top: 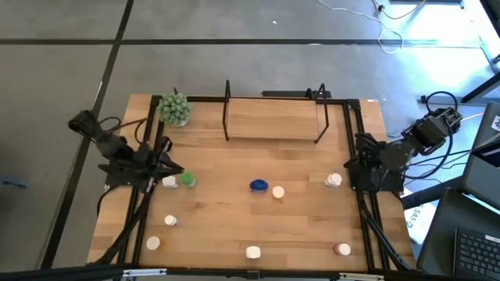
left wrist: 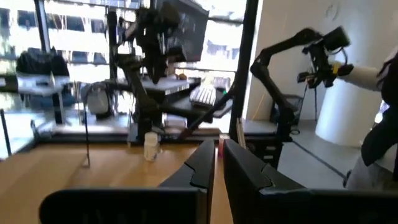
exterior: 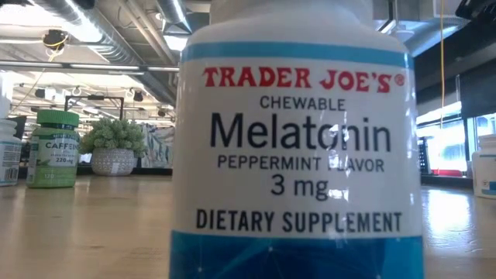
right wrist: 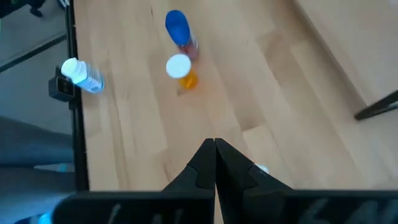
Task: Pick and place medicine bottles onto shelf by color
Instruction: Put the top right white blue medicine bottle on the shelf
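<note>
Light wood shows bare along the shelf (top: 273,119), which stands at the table's far edge, midway between the far corners, with no bottle on it yet. The medicine bottles are scattered over the table's (top: 234,226) near half. A green bottle (top: 188,179) and a white bottle (top: 169,182) stand side by side near the left edge, and two more white-capped ones (top: 170,221) (top: 153,243) sit toward the near-left corner. At mid-table a blue bottle (top: 258,186) stands just beside an orange bottle (top: 278,192).

The left gripper (top: 176,169) is moving in the air at the left edge with its fingers almost pressed together and nothing between them. The right gripper (right wrist: 214,144) waits at the right edge, fingers pressed fully together and empty, with a white-capped bottle (top: 334,180) close by.

The green and white pair lie just beside the left gripper's tip, toward the near edge and the table's middle, so the left arm is by far the nearer one for either. Both seem to stand upright, caps up. From this pair the shelf lies away toward the far edge, so a lift would likely be followed by a carry in that direction.
</note>
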Motion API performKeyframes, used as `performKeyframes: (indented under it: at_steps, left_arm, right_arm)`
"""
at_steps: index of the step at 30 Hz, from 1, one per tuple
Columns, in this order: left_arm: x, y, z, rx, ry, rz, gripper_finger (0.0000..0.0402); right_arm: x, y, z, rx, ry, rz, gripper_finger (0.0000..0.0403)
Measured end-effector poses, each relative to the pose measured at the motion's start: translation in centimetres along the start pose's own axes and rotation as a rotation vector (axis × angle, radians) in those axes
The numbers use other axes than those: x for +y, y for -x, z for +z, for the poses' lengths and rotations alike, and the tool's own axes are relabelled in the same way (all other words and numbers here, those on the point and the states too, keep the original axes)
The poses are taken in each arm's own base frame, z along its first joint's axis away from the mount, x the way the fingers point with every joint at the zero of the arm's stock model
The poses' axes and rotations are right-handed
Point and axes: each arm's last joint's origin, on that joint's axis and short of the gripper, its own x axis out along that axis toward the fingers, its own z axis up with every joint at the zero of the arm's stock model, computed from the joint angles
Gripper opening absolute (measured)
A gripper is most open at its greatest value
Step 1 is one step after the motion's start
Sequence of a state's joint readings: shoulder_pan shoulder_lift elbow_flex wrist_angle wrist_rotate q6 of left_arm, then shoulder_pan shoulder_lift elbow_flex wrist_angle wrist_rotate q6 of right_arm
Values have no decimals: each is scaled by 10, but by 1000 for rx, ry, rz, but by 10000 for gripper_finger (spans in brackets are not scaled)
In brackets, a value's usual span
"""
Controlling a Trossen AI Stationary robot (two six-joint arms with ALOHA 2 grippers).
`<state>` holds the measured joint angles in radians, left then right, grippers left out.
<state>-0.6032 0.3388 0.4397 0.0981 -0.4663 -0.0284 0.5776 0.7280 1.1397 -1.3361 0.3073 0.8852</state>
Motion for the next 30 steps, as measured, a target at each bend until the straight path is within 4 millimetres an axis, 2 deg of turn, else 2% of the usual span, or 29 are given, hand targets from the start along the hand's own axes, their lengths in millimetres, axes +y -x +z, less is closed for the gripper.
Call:
performKeyframes:
  at_steps: [8,13,17,21,30]
  left_arm:
    - [-12,-58,16,160,119,0,27]
    - [-2,-96,19,203,196,119,28]
    - [12,-117,22,220,190,201,27]
    - [24,-126,28,227,203,161,27]
    - [39,-127,33,234,236,109,27]
  right_arm:
    - [-1,-1,3,96,-51,15,1]
    - [5,-13,6,223,-29,6,1]
    - [6,-22,5,325,-14,-48,6]
    - [8,-28,7,364,-22,-79,27]
    - [10,-38,13,378,-36,-125,97]
